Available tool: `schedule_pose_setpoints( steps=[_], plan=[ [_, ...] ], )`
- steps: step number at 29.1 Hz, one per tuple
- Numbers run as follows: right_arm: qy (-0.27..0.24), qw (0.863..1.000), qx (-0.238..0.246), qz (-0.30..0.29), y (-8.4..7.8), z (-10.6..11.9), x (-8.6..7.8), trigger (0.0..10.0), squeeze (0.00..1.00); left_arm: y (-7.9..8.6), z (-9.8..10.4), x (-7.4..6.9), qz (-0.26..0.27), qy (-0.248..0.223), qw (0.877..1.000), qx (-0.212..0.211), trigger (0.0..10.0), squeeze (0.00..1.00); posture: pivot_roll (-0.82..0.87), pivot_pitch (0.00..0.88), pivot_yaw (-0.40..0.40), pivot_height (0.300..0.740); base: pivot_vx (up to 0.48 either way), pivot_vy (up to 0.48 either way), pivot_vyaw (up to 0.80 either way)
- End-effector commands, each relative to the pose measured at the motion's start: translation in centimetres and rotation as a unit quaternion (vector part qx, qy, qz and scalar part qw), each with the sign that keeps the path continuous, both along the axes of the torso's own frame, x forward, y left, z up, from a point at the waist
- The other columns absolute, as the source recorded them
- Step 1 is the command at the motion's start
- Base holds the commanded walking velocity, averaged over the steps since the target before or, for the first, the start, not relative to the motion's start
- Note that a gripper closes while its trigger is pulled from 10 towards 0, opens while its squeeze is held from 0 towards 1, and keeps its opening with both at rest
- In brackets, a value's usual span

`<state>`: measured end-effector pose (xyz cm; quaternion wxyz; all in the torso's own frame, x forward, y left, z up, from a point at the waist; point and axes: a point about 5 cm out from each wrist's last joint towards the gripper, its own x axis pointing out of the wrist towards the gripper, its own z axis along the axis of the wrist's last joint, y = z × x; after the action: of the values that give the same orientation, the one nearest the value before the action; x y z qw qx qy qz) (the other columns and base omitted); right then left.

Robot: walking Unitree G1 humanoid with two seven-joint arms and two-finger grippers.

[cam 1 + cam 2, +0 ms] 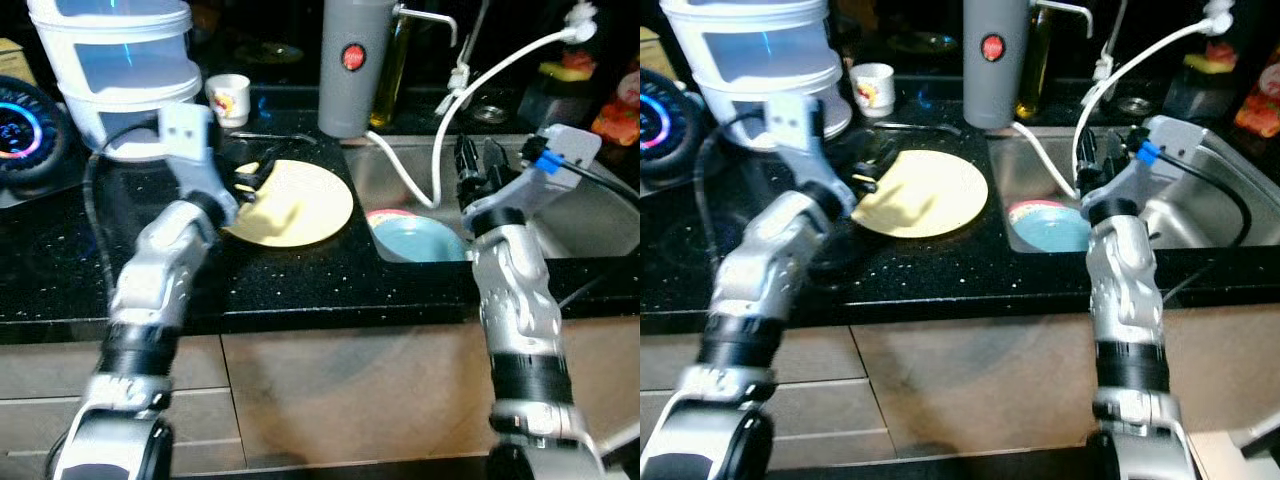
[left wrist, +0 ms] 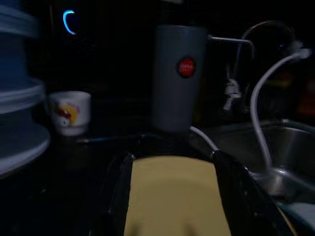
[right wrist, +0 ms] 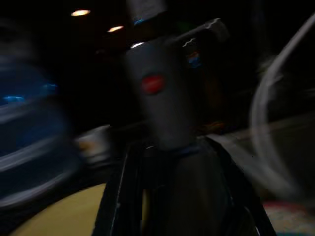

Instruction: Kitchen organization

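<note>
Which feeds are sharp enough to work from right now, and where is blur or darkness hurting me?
Left eye view: evenly lit and fairly sharp; the yellow plate and left gripper read clearly. Right eye view: much the same, slightly soft. Left wrist view: dim but steady; the grey canister and cup are legible. Right wrist view: dark and motion-smeared; its fingers are vague silhouettes.

Yellow plate (image 2: 174, 196) lies between two dark fingers (image 2: 115, 196), grey canister (image 2: 177, 78) beyond.
</note>
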<state>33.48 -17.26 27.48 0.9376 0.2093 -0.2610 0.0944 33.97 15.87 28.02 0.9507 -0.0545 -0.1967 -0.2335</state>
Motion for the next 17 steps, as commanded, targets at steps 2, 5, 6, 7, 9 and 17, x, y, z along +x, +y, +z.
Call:
schedule_pose_setpoints(
  steps=[2, 5, 6, 7, 9, 17],
  plan=[
    [-0.018, 0.993, 0.036, 0.107, 1.2, 0.9, -1.2, 10.0, 0.00, -0.7, 0.9, -2.2, -0.092, -0.022, 0.994, -0.049, 10.0, 0.00, 0.03, 0.089, -0.002, 0.740, 0.000, 0.000, 0.00],
    [-0.012, 0.972, 0.050, 0.228, 2.4, 0.7, -2.4, 10.0, 0.00, -1.7, 0.3, -5.2, -0.234, -0.004, 0.969, -0.079, 10.0, 0.00, 0.03, 0.092, -0.011, 0.740, 0.000, 0.000, 0.00],
    [-0.011, 0.964, 0.050, 0.261, 2.8, 0.6, -2.7, 10.0, 0.00, -2.0, 0.1, -5.9, -0.268, 0.005, 0.960, -0.085, 10.0, 0.00, 0.04, 0.092, -0.013, 0.740, 0.000, 0.000, 0.00],
    [-0.011, 0.958, 0.049, 0.281, 3.1, 0.6, -3.0, 10.0, 0.00, -2.2, 0.0, -6.4, -0.288, 0.011, 0.953, -0.089, 10.0, 0.00, 0.04, 0.093, -0.015, 0.740, 0.000, 0.000, 0.00],
    [-0.007, 0.954, 0.040, 0.298, 3.5, 0.4, -3.1, 10.0, 0.00, -2.3, -0.4, -6.8, -0.309, 0.024, 0.947, -0.088, 10.0, 0.00, 0.04, 0.095, -0.018, 0.740, 0.000, 0.000, 0.00],
    [0.072, 0.907, -0.062, 0.409, 5.6, -2.4, -4.5, 10.0, 0.00, -3.2, -5.8, -8.8, -0.336, 0.144, 0.926, 0.095, 10.0, 0.00, 0.04, 0.101, -0.029, 0.740, 0.000, 0.000, 0.00]
  ],
)
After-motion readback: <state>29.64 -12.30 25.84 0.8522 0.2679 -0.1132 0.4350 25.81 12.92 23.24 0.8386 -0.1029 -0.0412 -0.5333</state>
